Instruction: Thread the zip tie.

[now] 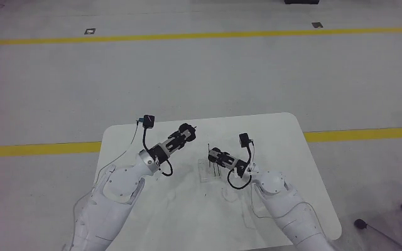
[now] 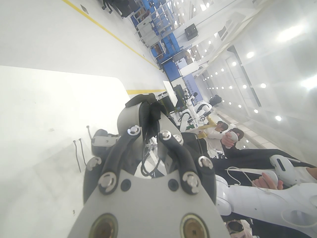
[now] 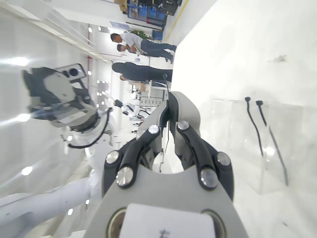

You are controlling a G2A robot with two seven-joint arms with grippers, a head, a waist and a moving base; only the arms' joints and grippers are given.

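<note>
My right gripper (image 3: 171, 95) is shut on a thin black zip tie (image 3: 166, 81); its head end sticks out past the fingertips. In the top view this gripper (image 1: 212, 152) hovers over the middle of the white table (image 1: 276, 135) with the zip tie (image 1: 208, 148) pointing away from me. My left gripper (image 2: 148, 101) is shut, and I make out nothing between its pads. It (image 1: 190, 130) hangs a short way to the left of the right gripper, apart from it. From the left wrist view the right gripper (image 2: 99, 139) and its zip tie (image 2: 88, 130) lie just beyond.
A clear plastic stand (image 3: 284, 164) sits on the table beside the right gripper, with two spare black zip ties (image 3: 253, 122) lying on it. The same stand (image 1: 207, 172) is below the grippers in the top view. People stand in the room beyond the table.
</note>
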